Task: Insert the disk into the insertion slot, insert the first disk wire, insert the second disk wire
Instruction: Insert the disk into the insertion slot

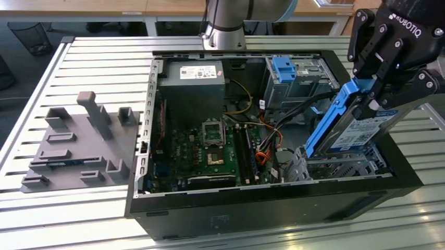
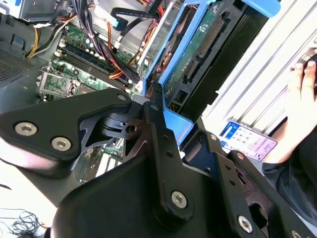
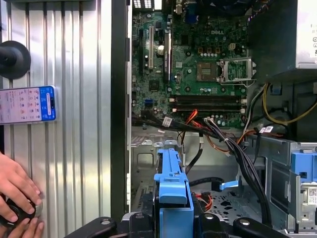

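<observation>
Trouble could come here if the tilted disk (image 1: 351,133), pinched tight in the gripper (image 1: 375,101) on the exterior view's right with its low end just over the silver slot (image 1: 335,167), bumps the slot's edge or snags the wires (image 1: 295,109) next to it.

Gripper (image 1: 374,100) is matte black, chunky linkage bars with shiny silver screws (image 2: 179,199), white lettering on its side. Arm (image 1: 226,21) is a silver-grey tube with a pale blue cap (image 1: 284,11).
</observation>
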Available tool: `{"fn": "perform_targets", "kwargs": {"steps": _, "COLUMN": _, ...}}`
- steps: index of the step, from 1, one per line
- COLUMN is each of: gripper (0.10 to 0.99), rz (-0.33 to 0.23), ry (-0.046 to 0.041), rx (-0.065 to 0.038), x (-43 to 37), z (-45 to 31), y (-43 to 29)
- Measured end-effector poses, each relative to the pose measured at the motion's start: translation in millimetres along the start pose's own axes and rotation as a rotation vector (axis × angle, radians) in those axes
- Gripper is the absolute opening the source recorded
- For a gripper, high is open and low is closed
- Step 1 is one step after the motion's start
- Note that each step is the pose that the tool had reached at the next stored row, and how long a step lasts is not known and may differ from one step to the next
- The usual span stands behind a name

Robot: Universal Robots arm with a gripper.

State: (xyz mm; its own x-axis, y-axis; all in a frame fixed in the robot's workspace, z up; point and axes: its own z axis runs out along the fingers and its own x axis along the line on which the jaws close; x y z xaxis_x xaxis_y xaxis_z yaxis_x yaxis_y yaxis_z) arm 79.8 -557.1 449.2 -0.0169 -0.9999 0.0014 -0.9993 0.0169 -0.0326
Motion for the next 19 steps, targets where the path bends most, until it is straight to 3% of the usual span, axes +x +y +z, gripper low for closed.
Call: {"fn": "perform_targets", "kwargs": {"steps": 19, "gripper": 0.365, "rz": 0.0, "ry": 0.0002, "rx": 0.0, "x": -2.5, "z": 9.9, "y": 0.8}}
